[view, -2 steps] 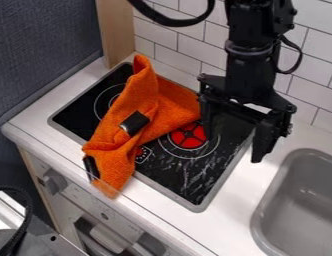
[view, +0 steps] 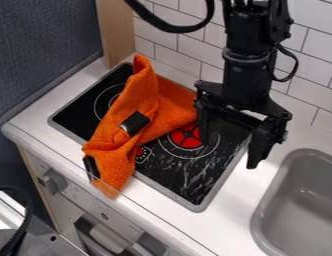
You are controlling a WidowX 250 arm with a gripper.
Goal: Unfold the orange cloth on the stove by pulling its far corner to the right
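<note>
The black gripper (view: pixel 229 150) hangs over the right part of the stovetop, its two fingers spread wide with nothing between them. Its left finger is close to the right edge of the orange cloth (view: pixel 128 145); whether they touch, I cannot tell. The cloth lies crumpled across the black stovetop (view: pixel 182 181), from the back edge down over the front of the counter. Two black bands sit on it, one near its middle and one at its lower left. Part of a red burner (view: pixel 189 137) shows between the cloth and the gripper.
A grey sink (view: pixel 299 205) is set into the white counter (view: pixel 234 220) at the right. White wall tiles (view: pixel 309 65) stand behind, with a wooden post (view: pixel 116 30) at the back left. Oven knobs (view: pixel 54 182) line the front panel below the counter.
The gripper has shifted slightly down and to the left in the view, staying spread. The orange cloth has not moved.
</note>
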